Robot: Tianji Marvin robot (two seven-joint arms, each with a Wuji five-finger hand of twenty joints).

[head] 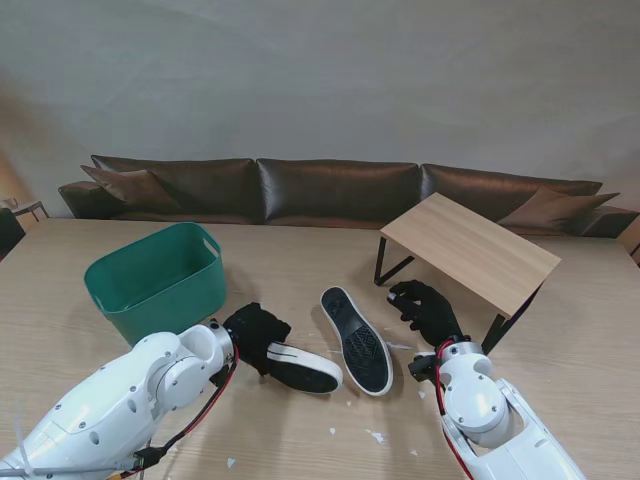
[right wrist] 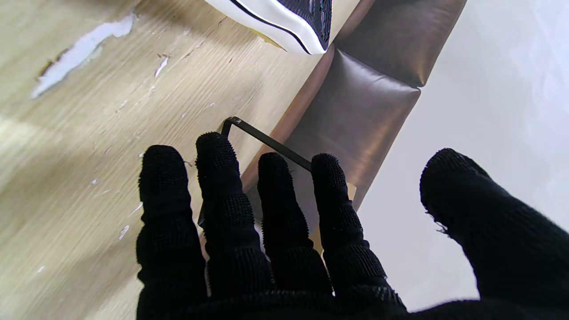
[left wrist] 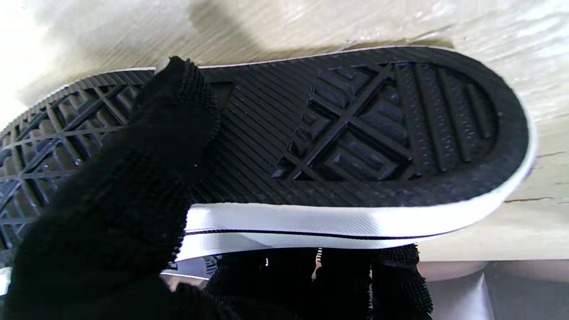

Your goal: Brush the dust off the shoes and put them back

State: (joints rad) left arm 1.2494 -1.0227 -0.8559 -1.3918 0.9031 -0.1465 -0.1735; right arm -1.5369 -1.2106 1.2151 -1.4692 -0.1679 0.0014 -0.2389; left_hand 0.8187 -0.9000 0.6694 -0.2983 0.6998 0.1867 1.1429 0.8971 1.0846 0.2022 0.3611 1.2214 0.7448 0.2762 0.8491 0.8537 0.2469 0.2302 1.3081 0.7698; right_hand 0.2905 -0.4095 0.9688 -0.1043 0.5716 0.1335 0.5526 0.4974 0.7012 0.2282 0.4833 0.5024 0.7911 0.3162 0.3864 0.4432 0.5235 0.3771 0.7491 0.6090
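Left hand (head: 257, 334) fingers clamped on a black-soled sneaker (head: 300, 368) at near centre, second sneaker (head: 357, 341) sole-up just right, right hand (head: 428, 310) apparently empty, fingers extended, near the small wooden rack (head: 470, 250), green basket (head: 155, 278) far left.

brush perhaps hidden, shoe (left wrist: 311, 146) toe cropped

Stand view: high behind both arms, looking down across the desk (head: 300, 440) toward the sofa (head: 330, 190).
Left wrist: very close on a shoe sole (left wrist: 355, 129).
Right wrist: along the fingers (right wrist: 231, 213); shares desk and sofa with the stand view.
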